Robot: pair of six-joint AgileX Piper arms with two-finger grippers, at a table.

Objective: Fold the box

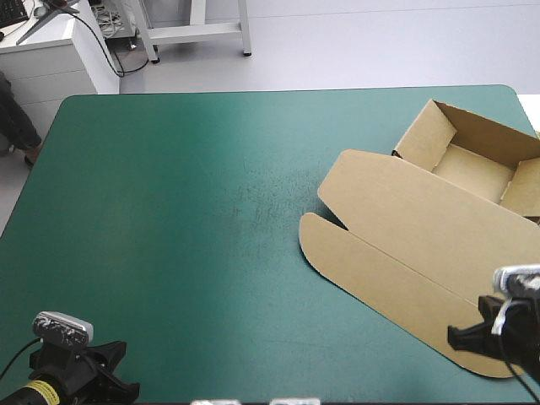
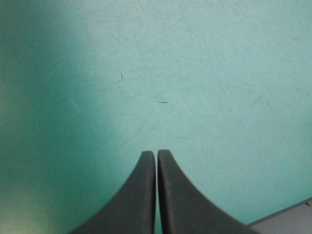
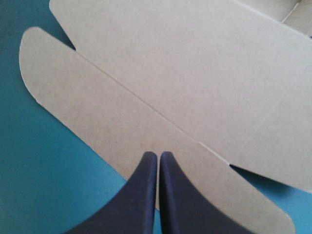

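The brown box (image 1: 422,228) lies along the table's right edge. Its open tray, walls raised, sits at the far right corner, and its lid lies flat, reaching toward the near edge. The teal-green cover (image 1: 186,219) is open from the box to the left edge. The left gripper (image 2: 156,153), fingers pressed together on nothing, is over bare cover near the near left corner. The right gripper (image 3: 159,154), likewise closed and holding nothing, hangs over the lid's rounded flap. No view shows the tray whole.
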